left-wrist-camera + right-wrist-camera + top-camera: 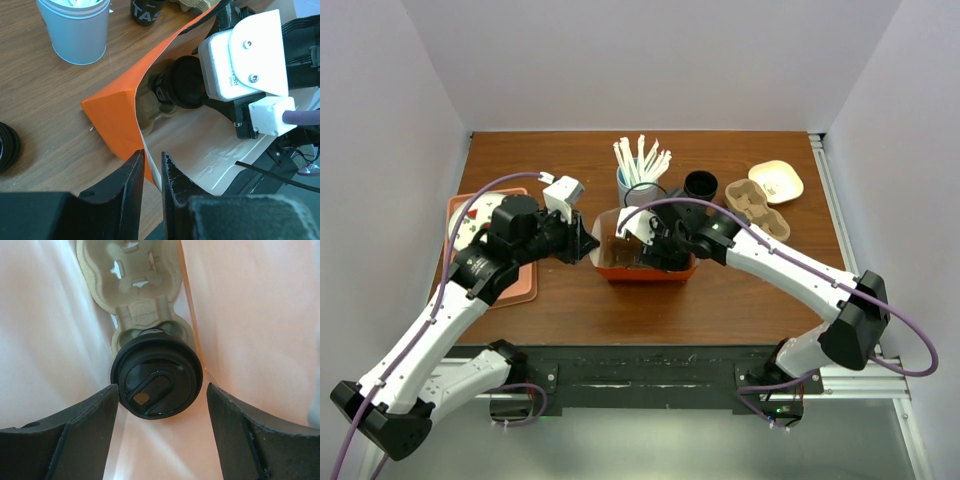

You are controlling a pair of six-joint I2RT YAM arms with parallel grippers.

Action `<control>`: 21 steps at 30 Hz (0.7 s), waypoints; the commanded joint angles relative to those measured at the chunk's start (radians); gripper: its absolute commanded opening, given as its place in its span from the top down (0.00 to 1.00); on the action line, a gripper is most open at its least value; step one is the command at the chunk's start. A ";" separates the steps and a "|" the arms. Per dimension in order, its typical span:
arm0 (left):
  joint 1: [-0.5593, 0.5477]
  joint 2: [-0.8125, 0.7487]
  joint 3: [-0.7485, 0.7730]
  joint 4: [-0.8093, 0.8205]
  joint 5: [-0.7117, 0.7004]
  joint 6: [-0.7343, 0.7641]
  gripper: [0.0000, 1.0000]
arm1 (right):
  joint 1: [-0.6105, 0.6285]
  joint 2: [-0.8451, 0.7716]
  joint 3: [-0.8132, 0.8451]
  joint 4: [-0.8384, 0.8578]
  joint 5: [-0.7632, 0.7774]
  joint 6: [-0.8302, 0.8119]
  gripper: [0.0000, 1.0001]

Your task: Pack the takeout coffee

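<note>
Coffee (156,381) is down inside the bag (112,115), folks, upright with its black lid facing up. It sits in one pocket of the cardboard carrier (132,285) on the bag's floor. The other pocket looks empty.

Right fingers (85,425) are deep in the bag, spread wide either side of the lid. They're close to it but gripping nothing, as far as I can see.

Left fingers (132,185) stand nearly together with the bag's rim running between them. A sliver of gap shows, so I can't tell whether they truly pinch it.

The bag itself stands on the desk (40,100), mouth wide.

My read: the main job is done and the cup is packed. What's left is lifting the right arm out without clipping the lid or dragging the bag, then letting the rim go.
</note>
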 commanded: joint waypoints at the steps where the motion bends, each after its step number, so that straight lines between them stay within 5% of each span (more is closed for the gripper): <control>1: -0.002 0.006 0.042 0.029 -0.008 0.002 0.74 | -0.011 -0.007 0.058 0.013 -0.032 -0.019 0.27; 21: -0.002 0.041 0.099 0.081 -0.115 0.025 0.49 | -0.019 0.021 0.132 -0.016 -0.073 -0.040 0.33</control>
